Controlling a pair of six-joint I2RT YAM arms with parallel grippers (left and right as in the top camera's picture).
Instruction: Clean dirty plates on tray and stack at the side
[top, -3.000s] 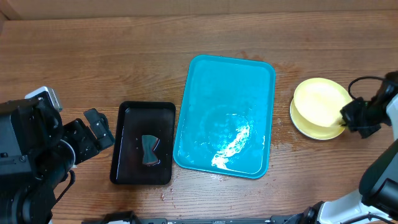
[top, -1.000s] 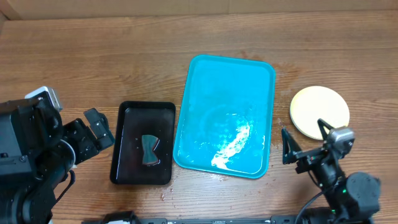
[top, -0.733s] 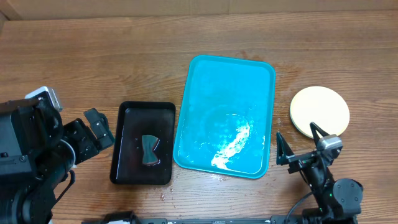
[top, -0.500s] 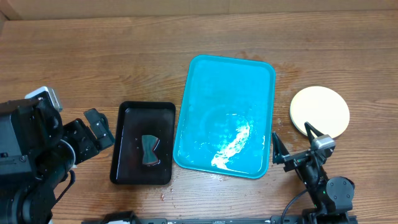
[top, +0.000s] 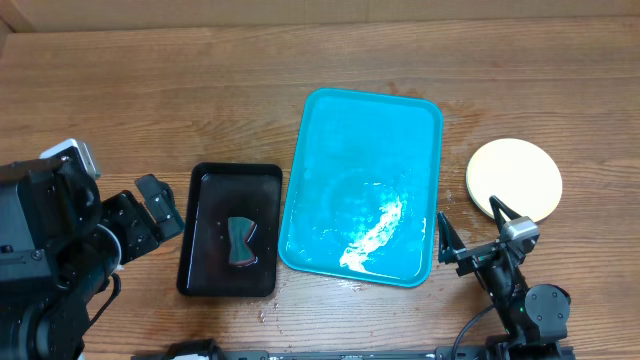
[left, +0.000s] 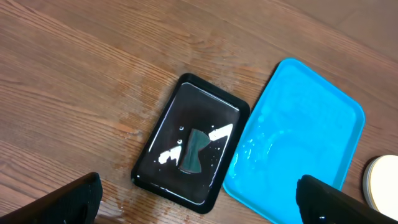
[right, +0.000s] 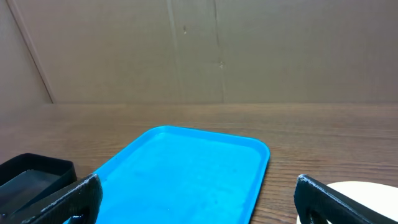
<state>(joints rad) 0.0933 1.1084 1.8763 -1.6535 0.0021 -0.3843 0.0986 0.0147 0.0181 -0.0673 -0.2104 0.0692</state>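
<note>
Right of the tray (top: 360, 140), plates (top: 514, 180) sit clear of its rim. Right gripper (top: 470, 222) spread, empty, near tray corner; left gripper (top: 165, 207) spread beside black tray (top: 186, 230).

Your right gripper (top: 467, 212) has left the round pale-yellow plastic plates (top: 514, 180) and drawn back to the tray's near right corner. The top plate, tilted before, lies flat.

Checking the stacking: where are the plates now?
Overhead, the plates sit on the table at right, just right of the tray and apart from it, near the right gripper.
</note>
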